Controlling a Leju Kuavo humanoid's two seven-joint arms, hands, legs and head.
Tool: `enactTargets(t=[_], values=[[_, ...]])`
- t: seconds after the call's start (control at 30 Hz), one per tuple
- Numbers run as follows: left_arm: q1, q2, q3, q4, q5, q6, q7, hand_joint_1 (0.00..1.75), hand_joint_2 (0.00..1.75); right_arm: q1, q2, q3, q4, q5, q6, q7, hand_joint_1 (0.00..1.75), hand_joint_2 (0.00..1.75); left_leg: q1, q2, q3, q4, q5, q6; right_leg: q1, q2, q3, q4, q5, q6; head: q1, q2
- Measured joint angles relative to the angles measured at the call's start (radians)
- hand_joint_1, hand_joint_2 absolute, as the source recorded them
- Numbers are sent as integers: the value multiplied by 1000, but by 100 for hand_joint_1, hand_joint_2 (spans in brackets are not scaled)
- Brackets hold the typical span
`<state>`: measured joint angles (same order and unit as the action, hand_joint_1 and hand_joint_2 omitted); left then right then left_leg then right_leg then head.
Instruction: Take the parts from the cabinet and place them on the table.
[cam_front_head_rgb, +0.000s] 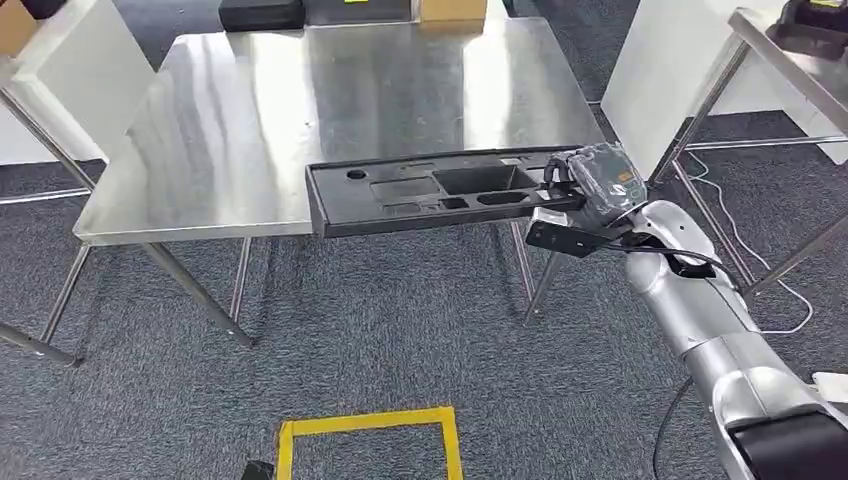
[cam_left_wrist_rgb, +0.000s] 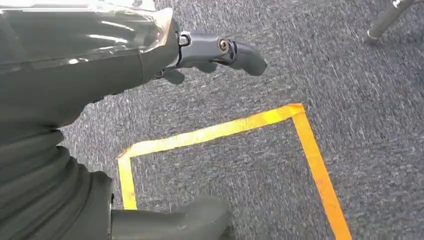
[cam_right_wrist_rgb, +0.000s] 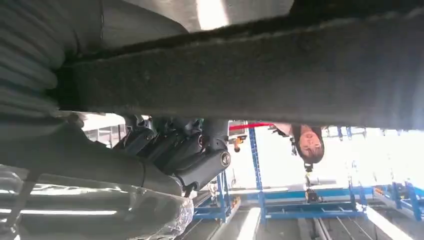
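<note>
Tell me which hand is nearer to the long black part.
Right. The right hand grips the long black part at its end above the table. The left hand hangs over the carpet, near yellow tape.

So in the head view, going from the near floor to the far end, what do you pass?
Yellow tape square on the carpet → long black part, held at one end by the right hand, over the table's near edge → bare steel table → black case and cardboard box at the far end.
</note>
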<state>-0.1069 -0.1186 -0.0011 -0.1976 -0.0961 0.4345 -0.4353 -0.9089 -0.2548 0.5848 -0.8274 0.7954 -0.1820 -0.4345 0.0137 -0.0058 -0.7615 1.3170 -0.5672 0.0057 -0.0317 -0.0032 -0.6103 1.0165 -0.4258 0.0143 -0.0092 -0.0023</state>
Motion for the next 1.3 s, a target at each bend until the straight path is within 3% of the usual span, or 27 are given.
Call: enactTargets(t=[0.03,0.07,0.13,0.17,0.23,0.33,0.37,0.43,0.5,0.53,0.57,0.6,0.67,0.73,0.8,0.83,0.87,0.9,0.97,1.0,1.03,1.07,1.1,1.17,1.2,1.23,1.3], values=[[0,0,0,0,0,-2,0,0,175,1,1,3,0,5,0,0,162,175,2,2,-4,0,14,-1,-1,0,0,0,0,0,0,0],[0,1,0,0,-1,-2,0,0,175,3,2,5,0,7,0,0,162,175,6,4,13,-45,49,-1,-1,-1,0,0,0,0,-1,0],[-1,3,0,0,-2,-2,0,0,175,2,4,5,0,10,0,0,162,175,10,13,95,-212,135,1,-3,-1,2,0,-1,1,0,0],[-1,2,0,0,-3,-3,1,0,175,-1,4,5,-1,11,0,0,162,175,10,29,123,-273,141,1,0,-1,2,0,-2,6,-1,0],[-3,1,0,0,-6,-3,0,0,175,-6,4,6,-1,13,0,1,162,175,0,17,121,-278,138,8,11,-3,-1,1,-2,17,2,0],[-3,2,0,-1,-7,-3,1,0,175,-6,5,7,-1,16,0,2,162,175,-8,8,130,-291,148,36,12,-10,-2,-4,-3,43,0,0],[-4,2,0,-2,-8,-3,1,0,175,-6,4,8,-1,18,0,3,162,175,-9,7,131,-295,152,43,6,-9,-14,17,-15,41,2,0],[-7,2,0,-3,-8,-3,1,0,175,-6,4,10,0,19,1,3,162,175,-11,-1,130,-295,153,58,6,-5,-79,163,-86,29,3,0],[-6,1,0,-3,-7,-4,1,0,175,-3,4,14,1,22,2,3,162,175,-14,-13,129,-295,153,60,11,0,-151,309,-132,32,3,0],[-5,1,1,-3,-7,-4,1,0,175,-2,5,15,2,24,5,3,162,175,-16,-19,129,-295,153,60,12,0,-157,319,-128,37,2,0],[-5,1,1,-3,-7,-3,1,0,175,-3,5,16,3,28,6,3,162,175,-18,-26,130,-295,153,60,13,0,-139,281,-108,42,3,0],[-5,1,1,-3,-7,-3,1,0,175,-4,5,16,3,30,6,3,162,175,-20,-35,130,-294,154,60,14,2,-98,200,-74,46,3,0],[-5,0,1,-3,-8,-3,1,0,175,-13,8,16,3,30,6,3,162,175,-22,-49,129,-292,154,60,16,31,-8,22,-14,43,3,0],[-4,-2,1,-3,-8,-2,1,0,175,-18,12,17,3,30,8,3,162,175,-30,-58,123,-288,155,53,23,25,7,-2,-11,27,2,0],[0,-4,1,-3,-8,-2,1,0,175,-19,18,18,3,31,10,3,162,175,-25,-65,123,-293,158,45,31,18,9,-1,-11,23,3,0],[0,-3,1,-3,-8,1,1,0,175,-19,23,18,3,31,11,3,162,175,-30,-71,121,-291,156,41,10,10,14,-13,-5,14,1,0],[1,1,1,-3,-8,4,0,0,175,-22,27,19,3,32,11,3,162,175,-28,-50,115,-275,142,34,5,3,22,-20,-2,10,3,0],[1,0,1,-3,-9,7,0,0,175,-24,29,19,3,32,11,3,162,175,-26,-29,98,-233,113,25,3,-2,24,-22,-2,-5,-5,0],[0,1,1,-3,-9,8,0,0,175,-26,35,21,5,32,11,3,162,175,-12,-10,23,-83,42,9,3,-12,25,-21,-4,-6,-6,0],[1,0,1,-3,-9,9,1,0,175,-25,37,21,6,32,11,3,162,175,-5,-6,-15,-14,20,2,2,-18,25,-21,-4,-7,-6,0],[3,0,1,-3,-9,9,1,0,175,-23,39,22,8,32,11,3,162,175,2,-2,-34,14,20,-5,0,-23,25,-21,-5,-6,-6,0],[4,0,1,-3,-9,9,1,0,175,-21,42,22,10,32,11,3,162,175,10,2,-27,-10,47,-13,-3,-28,25,-21,-5,-5,-6,0],[4,1,1,-3,-8,9,1,0,175,-21,44,23,11,32,11,2,162,175,18,8,3,-76,88,-20,-7,-32,26,-20,-8,-1,-6,0],[4,2,1,-3,-8,9,1,0,175,-21,45,24,11,32,10,1,162,175,30,40,99,-252,163,-33,-13,-41,29,-12,-16,13,-7,0],[2,-1,1,-3,-7,9,2,0,175,-22,44,24,11,32,10,0,162,175,22,45,116,-279,150,-37,1,-43,23,-4,-23,24,-8,0],[3,-1,1,-3,-7,10,3,0,175,-22,42,22,11,32,9,1,162,175,20,25,112,-278,150,-21,3,-45,26,-5,-24,32,-5,0],[4,-1,1,-3,-7,10,7,0,175,-21,46,21,11,31,5,0,162,175,15,24,114,-282,156,-5,7,-48,27,-10,-25,45,-3,0]])
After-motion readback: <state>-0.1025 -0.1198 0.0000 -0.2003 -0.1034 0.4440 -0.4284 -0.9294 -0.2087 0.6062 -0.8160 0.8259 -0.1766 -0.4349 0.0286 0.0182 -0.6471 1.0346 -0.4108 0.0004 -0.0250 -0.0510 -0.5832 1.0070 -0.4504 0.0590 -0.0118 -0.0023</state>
